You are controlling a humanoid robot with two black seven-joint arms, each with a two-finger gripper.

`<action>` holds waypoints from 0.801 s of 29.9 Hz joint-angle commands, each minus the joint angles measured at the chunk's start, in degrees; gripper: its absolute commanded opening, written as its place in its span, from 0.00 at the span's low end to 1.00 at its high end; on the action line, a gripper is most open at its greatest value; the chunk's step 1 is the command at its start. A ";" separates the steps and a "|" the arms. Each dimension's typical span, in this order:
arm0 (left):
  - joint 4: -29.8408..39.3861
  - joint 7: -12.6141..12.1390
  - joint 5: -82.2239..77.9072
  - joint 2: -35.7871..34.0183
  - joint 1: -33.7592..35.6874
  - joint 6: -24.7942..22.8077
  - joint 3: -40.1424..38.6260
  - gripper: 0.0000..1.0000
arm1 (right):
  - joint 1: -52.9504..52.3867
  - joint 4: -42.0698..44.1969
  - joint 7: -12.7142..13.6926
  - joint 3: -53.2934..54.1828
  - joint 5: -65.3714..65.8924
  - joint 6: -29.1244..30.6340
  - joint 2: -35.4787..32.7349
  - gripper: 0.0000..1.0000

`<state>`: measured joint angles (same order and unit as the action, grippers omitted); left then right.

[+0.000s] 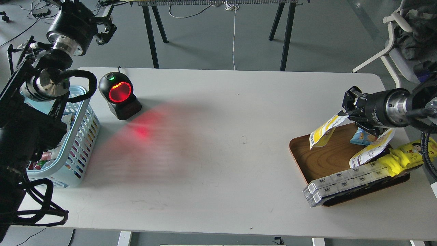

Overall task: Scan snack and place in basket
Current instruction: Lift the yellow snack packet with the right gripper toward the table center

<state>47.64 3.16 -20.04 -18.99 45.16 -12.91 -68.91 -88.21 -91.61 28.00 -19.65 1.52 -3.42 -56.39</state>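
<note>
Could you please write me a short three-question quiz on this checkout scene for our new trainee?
1. True or false: the right gripper holds the snack pouch above the wooden tray.
2. Which is nearer the scanner: (a) the basket or (b) the tray?
3. What colour light does the scanner cast on the table?

Key: 1 true. 2 a, the basket stands just left of the scanner, while the tray sits at the far right. 3 red.

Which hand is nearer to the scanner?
Left. The left hand hangs above and behind the scanner, over the table's far left edge; the right hand is far across, holding a pouch over the tray.
</note>
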 commanded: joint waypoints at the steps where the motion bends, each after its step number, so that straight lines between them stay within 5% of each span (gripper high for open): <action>1: 0.08 -0.08 0.00 0.00 0.01 0.07 0.00 1.00 | -1.34 -0.06 0.00 3.99 -1.07 -0.09 -2.23 0.00; 10: 0.08 0.00 0.00 -0.08 0.01 0.16 0.09 1.00 | -16.36 2.75 0.00 5.76 -9.15 -0.09 -2.33 0.00; 17: 0.08 -0.08 0.00 -0.35 0.01 0.34 0.00 1.00 | -22.88 11.28 0.00 2.25 -13.20 -0.44 7.68 0.00; 24: 0.08 0.00 0.00 -0.61 0.10 0.34 0.00 1.00 | -21.48 11.90 0.00 2.15 -15.40 -9.13 21.38 0.00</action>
<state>47.73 3.11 -20.04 -19.54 45.25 -12.56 -68.85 -110.62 -79.94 28.00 -17.63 -13.55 -8.58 -41.00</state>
